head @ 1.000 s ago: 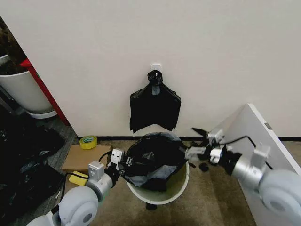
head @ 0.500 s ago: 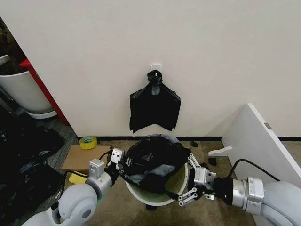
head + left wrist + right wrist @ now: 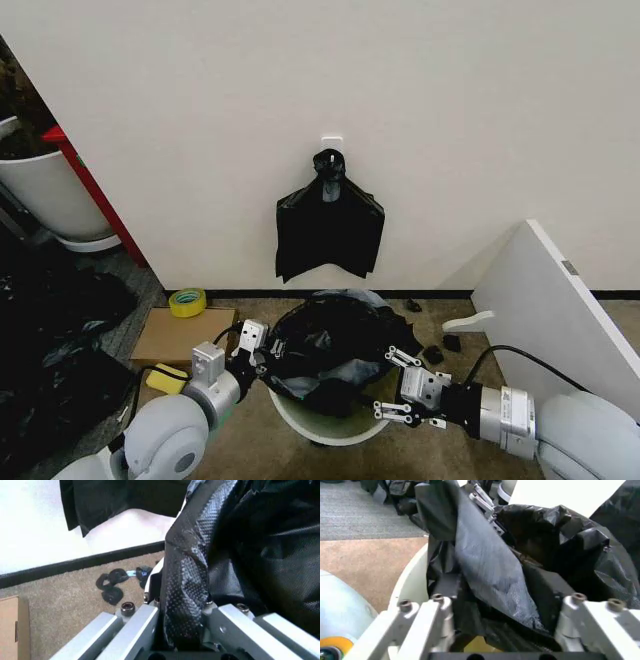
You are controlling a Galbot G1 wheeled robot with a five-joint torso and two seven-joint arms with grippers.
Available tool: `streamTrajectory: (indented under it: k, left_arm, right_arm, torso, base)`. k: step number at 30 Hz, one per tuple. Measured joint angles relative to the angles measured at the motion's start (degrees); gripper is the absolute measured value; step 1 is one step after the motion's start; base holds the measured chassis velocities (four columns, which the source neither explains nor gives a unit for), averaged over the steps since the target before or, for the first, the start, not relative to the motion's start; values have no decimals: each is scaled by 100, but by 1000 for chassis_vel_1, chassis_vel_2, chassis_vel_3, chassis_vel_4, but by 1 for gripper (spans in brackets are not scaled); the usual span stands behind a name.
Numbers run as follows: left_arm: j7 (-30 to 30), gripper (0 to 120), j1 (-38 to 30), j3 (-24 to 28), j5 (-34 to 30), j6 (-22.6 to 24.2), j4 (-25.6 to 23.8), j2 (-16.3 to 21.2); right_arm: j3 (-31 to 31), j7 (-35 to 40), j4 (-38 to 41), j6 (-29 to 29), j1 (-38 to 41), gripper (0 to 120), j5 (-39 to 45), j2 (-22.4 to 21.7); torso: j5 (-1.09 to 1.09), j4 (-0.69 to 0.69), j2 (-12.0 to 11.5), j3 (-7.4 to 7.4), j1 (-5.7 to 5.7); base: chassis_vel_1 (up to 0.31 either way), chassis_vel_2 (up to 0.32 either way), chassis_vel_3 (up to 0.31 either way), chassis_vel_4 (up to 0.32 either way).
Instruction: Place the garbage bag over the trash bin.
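While the left end effector [image 3: 265, 352] clamps the garbage bag [image 3: 330, 350], the right end effector [image 3: 392, 385] (spread) straddles it

Rounded pale grey arm shells, silver cylindrical wrists, black joint bands. Left gripper [image 3: 268, 352]: white-and-black finger blocks, thin black cable. Right gripper [image 3: 390, 382]: silver linkage fingers [image 3: 401, 356] studded with screws, black cable at 2 o'clock.

No text, label, brand, number or sign could be read anywhere. The small grey tag [image 3: 568, 268] on the leaning white board [image 3: 560, 310] (right of the trash bin [image 3: 330, 425]) was too small to make out, and the garbage bag [image 3: 330, 350] bore no print.
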Motion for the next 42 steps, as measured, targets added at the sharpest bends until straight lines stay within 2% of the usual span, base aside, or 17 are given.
streamTrajectory:
  k: [1, 3, 5, 7, 12, 23, 29, 34, 42]
  left_arm:
    - [0, 0, 0, 0, 0, 0, 0, 0]
    - [-16, 0, 11, 4, 0, 7, -7, 2]
    - [-25, 0, 6, 5, -10, 17, -8, 3]
    - [-37, 0, -8, 1, -63, 45, -8, 1]
    - [-60, 0, -12, -57, -208, 101, -8, 4]
    - [-16, 0, -25, -116, -626, 148, 10, 121]
    - [-36, 0, -101, -144, -988, 227, 79, 131]
    - [-64, 0, -157, -272, -1236, 271, 175, 135]
    - [-147, 0, -207, -349, -1581, 398, 199, 115]
  right_arm:
    - [0, 0, 0, 0, 0, 40, 0, 0]
    - [-8, 73, -10, 26, -33, 29, -71, -1]
    - [-11, 80, -15, 101, -40, 25, -145, -18]
    - [-13, 80, -27, 198, -66, 13, -228, -55]
    - [14, -16, -117, 398, -136, 0, -329, -140]
    - [390, -265, -417, 739, -319, 0, -47, -172]
    - [768, -578, -579, 1169, -909, 0, 29, -114]
    - [1207, -1294, -905, 1679, -1312, 0, 393, 48]
    - [1168, -2009, -1068, 1902, -1356, 0, 418, 281]
  torso:
    - [0, 0, 0, 0, 0]
    - [0, 0, 0, 0, 0]
    - [0, 0, 0, 0, 0]
    - [0, 0, 0, 0, 0]
    - [-1, 0, 0, 0, 0]
    - [0, 0, 0, 0, 0]
    - [0, 0, 0, 0, 0]
    - [0, 0, 0, 0, 0]
    - [0, 0, 0, 0, 0]
  base:
    - [0, 0, 0, 0]
    - [0, 0, 0, 0]
    - [0, 0, 0, 0]
    - [0, 0, 0, 0]
    - [0, 0, 0, 0]
    - [0, 0, 0, 0]
    - [0, 0, 0, 0]
    - [0, 0, 0, 0]
    - [0, 0, 0, 0]
